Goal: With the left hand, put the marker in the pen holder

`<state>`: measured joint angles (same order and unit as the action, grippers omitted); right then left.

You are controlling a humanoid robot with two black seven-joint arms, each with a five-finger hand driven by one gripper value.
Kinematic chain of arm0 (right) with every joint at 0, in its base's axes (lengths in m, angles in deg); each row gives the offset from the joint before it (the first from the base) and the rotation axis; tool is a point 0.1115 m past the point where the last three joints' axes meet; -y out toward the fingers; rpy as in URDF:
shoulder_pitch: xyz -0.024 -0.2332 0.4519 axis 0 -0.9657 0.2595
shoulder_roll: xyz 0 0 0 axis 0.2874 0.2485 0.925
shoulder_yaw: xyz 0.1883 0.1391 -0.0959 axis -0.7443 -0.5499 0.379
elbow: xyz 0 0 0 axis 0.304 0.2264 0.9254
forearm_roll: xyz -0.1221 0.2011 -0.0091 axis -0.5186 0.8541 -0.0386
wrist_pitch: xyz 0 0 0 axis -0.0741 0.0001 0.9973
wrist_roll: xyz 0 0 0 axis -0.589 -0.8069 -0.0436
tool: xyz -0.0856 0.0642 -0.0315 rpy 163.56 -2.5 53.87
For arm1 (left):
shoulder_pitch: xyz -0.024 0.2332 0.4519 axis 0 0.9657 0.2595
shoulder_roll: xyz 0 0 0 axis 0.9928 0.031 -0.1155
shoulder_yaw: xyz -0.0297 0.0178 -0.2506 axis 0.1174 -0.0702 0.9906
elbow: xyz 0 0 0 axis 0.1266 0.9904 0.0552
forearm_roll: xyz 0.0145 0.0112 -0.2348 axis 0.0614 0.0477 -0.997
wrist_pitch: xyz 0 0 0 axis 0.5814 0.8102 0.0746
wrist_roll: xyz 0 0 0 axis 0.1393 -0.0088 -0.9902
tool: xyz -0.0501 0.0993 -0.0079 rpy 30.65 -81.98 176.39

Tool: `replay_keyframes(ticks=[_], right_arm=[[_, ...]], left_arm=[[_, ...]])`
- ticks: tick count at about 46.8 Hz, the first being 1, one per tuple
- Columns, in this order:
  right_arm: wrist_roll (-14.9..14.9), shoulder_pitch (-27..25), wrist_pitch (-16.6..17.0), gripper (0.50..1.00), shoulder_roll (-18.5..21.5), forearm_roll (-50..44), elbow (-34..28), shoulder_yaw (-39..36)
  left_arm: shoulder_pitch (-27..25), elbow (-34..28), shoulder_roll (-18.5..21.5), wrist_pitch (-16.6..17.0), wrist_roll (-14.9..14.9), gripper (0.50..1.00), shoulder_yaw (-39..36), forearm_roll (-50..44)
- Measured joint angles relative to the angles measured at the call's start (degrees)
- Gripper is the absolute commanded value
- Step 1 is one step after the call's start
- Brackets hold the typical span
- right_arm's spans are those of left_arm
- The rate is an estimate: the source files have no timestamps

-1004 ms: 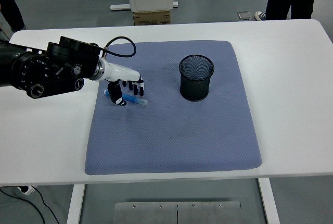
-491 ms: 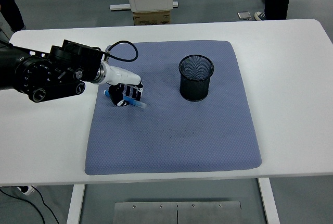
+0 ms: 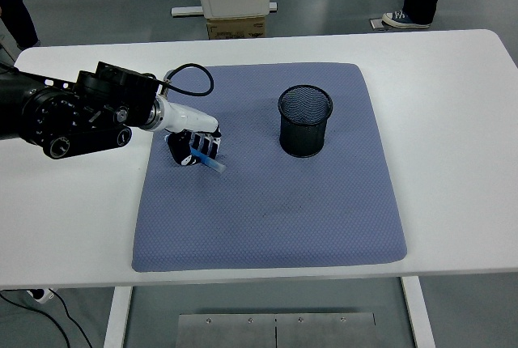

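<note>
Black arm in from the left edge of the frame, and your left hand (image 3: 193, 147) is down on the blue-grey mat (image 3: 267, 218), fingers curled around the blue marker (image 3: 207, 162), whose tip pokes out toward lower right. Wrist is bent downward, knuckles facing the black mesh pen holder (image 3: 305, 120), which stands upright well apart, right of centre on the mat.

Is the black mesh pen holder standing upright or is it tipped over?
Upright: the pen holder stands on the blue mat with its round opening facing up.
</note>
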<state>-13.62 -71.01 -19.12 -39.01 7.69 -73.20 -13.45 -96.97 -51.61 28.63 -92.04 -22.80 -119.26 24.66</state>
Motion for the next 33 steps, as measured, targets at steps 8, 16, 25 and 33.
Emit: replay_keyframes(ticks=[8, 16, 25, 33], right_arm=[[0.0, 0.0, 0.0, 1.0, 0.0, 0.0, 0.0, 0.0], [0.0, 0.0, 0.0, 1.0, 0.0, 0.0, 0.0, 0.0], [0.0, 0.0, 0.0, 1.0, 0.0, 0.0, 0.0, 0.0], [0.0, 0.0, 0.0, 1.0, 0.0, 0.0, 0.0, 0.0]], left_arm=[[-0.4, 0.0, 0.2, 0.0, 0.4, 0.5, 0.0, -0.1], [-0.7, 0.0, 0.5, 0.0, 0.9, 0.5, 0.1, -0.8], [-1.1, 0.1, 0.6, 0.1, 1.5, 0.5, 0.3, -3.3], [-1.6, 0.2, 0.8, 0.1, 1.6, 0.5, 0.8, -6.2]])
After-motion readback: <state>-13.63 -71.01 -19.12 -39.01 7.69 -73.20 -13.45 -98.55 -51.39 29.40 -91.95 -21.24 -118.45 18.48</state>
